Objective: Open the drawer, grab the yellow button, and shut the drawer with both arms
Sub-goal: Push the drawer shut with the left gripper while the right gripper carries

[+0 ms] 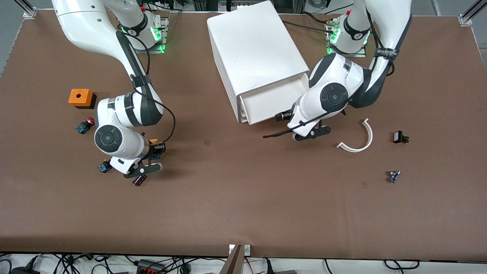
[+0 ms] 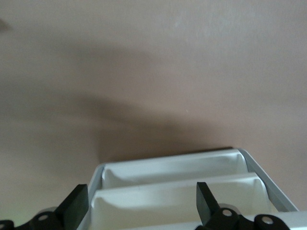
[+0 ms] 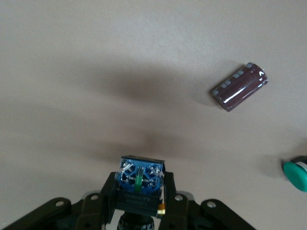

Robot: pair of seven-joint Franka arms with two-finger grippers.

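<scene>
The white cabinet (image 1: 255,49) stands in the middle of the table, and its top drawer (image 1: 272,101) is pulled partway out toward the front camera. My left gripper (image 1: 283,116) is at that drawer's front, open, its black fingers (image 2: 76,206) spread wide with white drawer fronts (image 2: 177,191) between them. My right gripper (image 1: 156,148) is shut on the button (image 1: 154,142), whose yellow-orange cap shows beside the wrist. The right wrist view has the button's blue base (image 3: 140,173) clamped between the fingers (image 3: 109,191) over bare table.
A maroon cylinder (image 1: 139,180) (image 3: 238,87) lies close to the right gripper. A green-capped button (image 1: 103,166) (image 3: 297,175), a red-capped button (image 1: 85,125) and an orange box (image 1: 81,97) sit toward the right arm's end. A white curved strip (image 1: 359,139) and two small parts (image 1: 399,137) (image 1: 393,176) lie toward the left arm's end.
</scene>
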